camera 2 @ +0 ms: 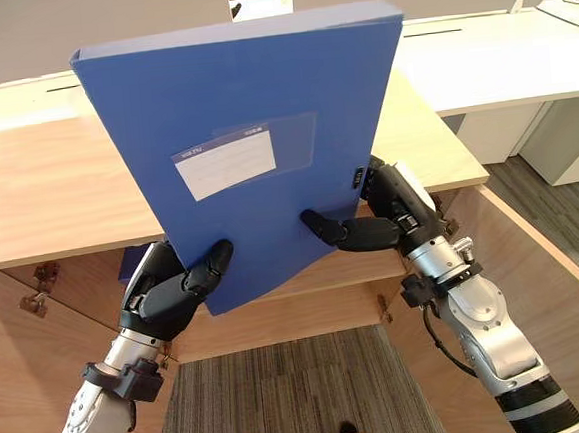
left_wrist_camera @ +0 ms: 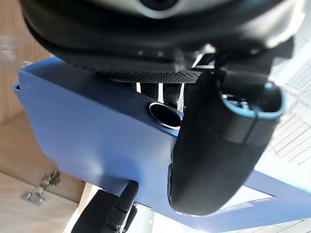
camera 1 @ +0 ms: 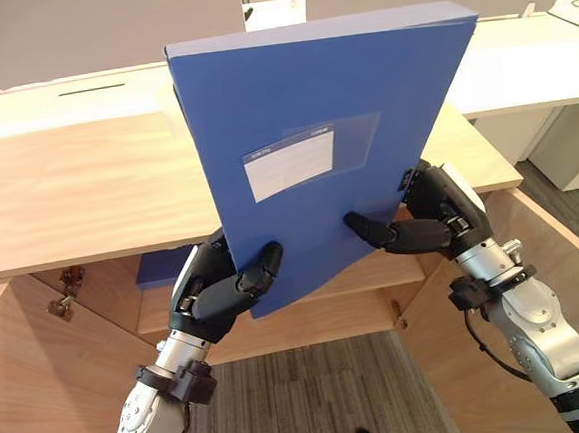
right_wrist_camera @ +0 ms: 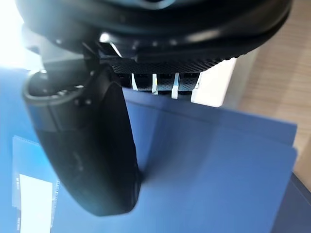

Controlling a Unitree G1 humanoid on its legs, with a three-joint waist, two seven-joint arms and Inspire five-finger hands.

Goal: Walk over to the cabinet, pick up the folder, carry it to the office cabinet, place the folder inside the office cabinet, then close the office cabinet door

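Gripping One Blue Folder in Two Hands

One blue folder is held upright & slightly tilted above the wooden cabinet, off every surface, w/ its 1 white label facing the camera. Left hand pinches the lower-left corner, thumb on the front, fingers curled behind. Right hand clamps the lower-right edge the same way. Both cabinet doors, left & right, stand open. Inside, at left, 1 more blue item rests on a shelf.
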